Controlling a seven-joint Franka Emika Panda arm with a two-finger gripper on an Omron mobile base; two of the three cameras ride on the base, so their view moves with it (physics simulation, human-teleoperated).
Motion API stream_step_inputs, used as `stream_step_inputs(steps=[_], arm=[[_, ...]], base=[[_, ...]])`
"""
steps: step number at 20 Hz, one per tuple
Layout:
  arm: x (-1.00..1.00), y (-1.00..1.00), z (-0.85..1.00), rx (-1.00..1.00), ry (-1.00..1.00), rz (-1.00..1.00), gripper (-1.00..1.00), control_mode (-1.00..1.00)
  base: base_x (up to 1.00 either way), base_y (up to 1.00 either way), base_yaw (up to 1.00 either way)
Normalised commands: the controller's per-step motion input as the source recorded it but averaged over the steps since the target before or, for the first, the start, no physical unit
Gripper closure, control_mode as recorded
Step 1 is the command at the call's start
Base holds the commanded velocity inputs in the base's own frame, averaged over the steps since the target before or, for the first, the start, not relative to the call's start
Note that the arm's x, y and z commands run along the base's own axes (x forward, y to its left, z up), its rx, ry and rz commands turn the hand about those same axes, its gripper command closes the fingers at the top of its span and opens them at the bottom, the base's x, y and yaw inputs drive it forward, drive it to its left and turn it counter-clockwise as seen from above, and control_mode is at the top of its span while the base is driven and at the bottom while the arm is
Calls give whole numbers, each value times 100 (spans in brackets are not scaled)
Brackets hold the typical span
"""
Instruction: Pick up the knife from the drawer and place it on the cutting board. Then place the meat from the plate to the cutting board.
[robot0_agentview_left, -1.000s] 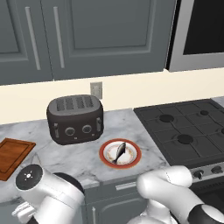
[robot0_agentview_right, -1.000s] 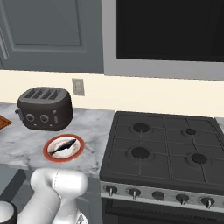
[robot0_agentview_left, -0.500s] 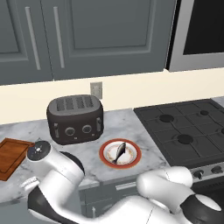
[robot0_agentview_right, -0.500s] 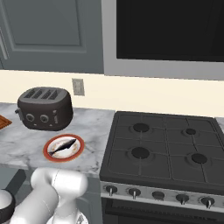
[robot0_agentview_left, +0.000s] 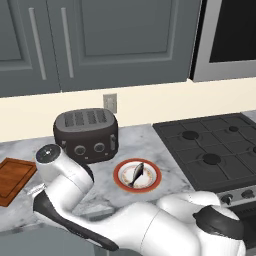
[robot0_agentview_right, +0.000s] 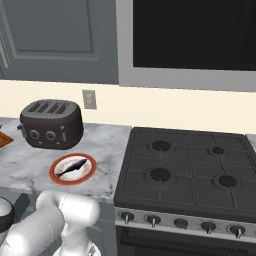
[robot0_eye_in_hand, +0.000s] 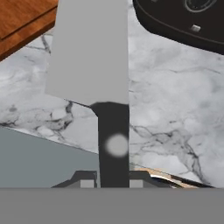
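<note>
Rising from between the jaws in the hand view, the kitchen knife with a broad silver blade and black handle (robot0_eye_in_hand: 97, 83) is pinched at its handle by the gripper (robot0_eye_in_hand: 113, 179), blade pointing out over the grey-veined white marble tabletop (robot0_eye_in_hand: 175, 113). Just left of the blade lies the reddish-brown wooden cutting board (robot0_eye_in_hand: 19, 19); the dark rounded toaster (robot0_eye_in_hand: 183, 19) sits opposite. The round orange-rimmed plate (robot0_agentview_left: 150, 184) carries the slender dark fish-shaped meat (robot0_agentview_left: 136, 175).

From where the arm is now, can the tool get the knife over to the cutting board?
Probably yes. The tool is shut on the knife by its black handle, blade already above the marble counter, and the cutting board lies just to the left with nothing between.
</note>
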Motion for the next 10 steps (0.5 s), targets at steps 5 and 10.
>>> stream_step_inputs(steps=[5,10], arm=[[34,27,-4,0,2,2,100,-100],[27,17,-6,0,5,2,100,-100]], base=[[0,0,0],[0,0,0]])
